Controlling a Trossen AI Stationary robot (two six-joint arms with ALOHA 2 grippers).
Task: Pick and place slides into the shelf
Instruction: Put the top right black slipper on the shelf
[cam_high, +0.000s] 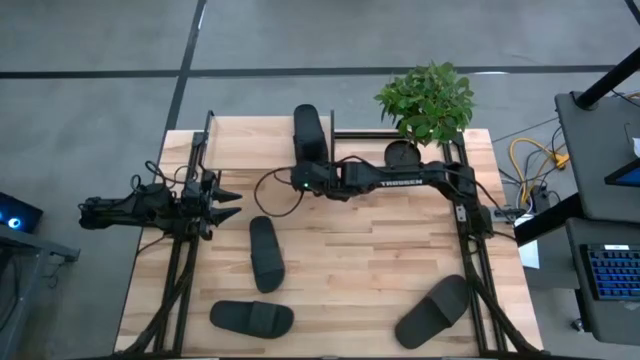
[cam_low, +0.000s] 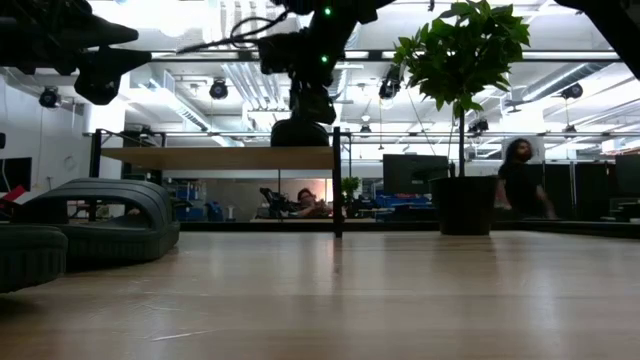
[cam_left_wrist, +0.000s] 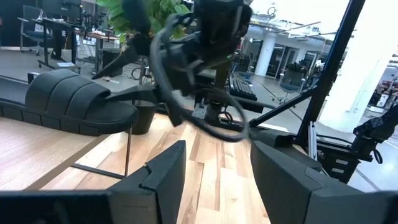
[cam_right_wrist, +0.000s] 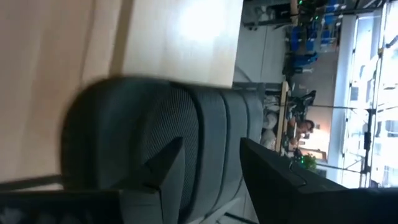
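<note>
Jaws of the right gripper (cam_right_wrist: 208, 171) straddle a slide (cam_right_wrist: 186, 137) on the shelf (cam_high: 350, 140), grasp uncertain; left jaws parted.

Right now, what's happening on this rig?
The right hand is at the shelf at the table's far edge, over a slide that lies on it; whether it grips that slide is unclear. Three more slides lie on the table: one mid-table, one front left, one front right. The left hand waits at the left edge, open and empty.
</note>
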